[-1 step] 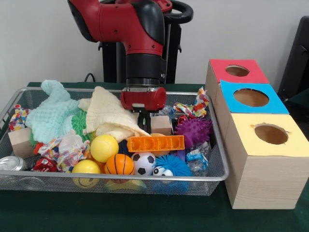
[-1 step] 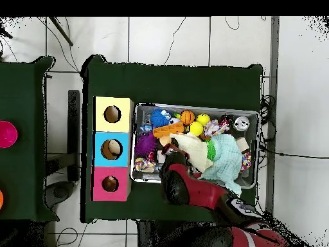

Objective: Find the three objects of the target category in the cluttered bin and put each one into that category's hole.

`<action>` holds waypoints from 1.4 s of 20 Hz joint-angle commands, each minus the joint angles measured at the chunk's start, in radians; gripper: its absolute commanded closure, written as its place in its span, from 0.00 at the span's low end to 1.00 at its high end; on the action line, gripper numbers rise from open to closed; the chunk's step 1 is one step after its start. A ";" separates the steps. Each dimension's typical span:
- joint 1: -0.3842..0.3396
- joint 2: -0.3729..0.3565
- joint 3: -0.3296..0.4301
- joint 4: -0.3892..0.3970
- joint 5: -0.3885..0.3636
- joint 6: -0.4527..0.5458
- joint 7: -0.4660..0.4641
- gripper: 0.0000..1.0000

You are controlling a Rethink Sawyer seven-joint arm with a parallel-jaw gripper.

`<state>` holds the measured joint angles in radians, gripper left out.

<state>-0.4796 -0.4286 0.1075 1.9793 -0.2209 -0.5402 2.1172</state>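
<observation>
Tool low in wire bin, touching orange block (fingers hidden)

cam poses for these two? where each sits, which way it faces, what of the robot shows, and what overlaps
Front view: sits across the table from the robot, facing it, looking down on the wire bin and the three holed boxes; shows the red and black arm coming down into the bin, gripper among the clutter.
Overhead view: sits above the table looking straight down; the arm enters from the bottom edge over the bin.
Shared: bin, boxes, arm, cream cloth, orange block, basketball.
</observation>
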 commanded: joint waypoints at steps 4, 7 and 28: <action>0.045 0.036 0.092 -0.171 0.043 0.055 0.138 0.00; 0.051 0.030 0.087 -0.181 0.034 0.077 0.122 0.00; 0.155 -0.064 0.000 -0.085 0.149 0.135 0.169 0.00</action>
<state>-0.2834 -0.4687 0.0540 1.9326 -0.1326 -0.5262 2.1172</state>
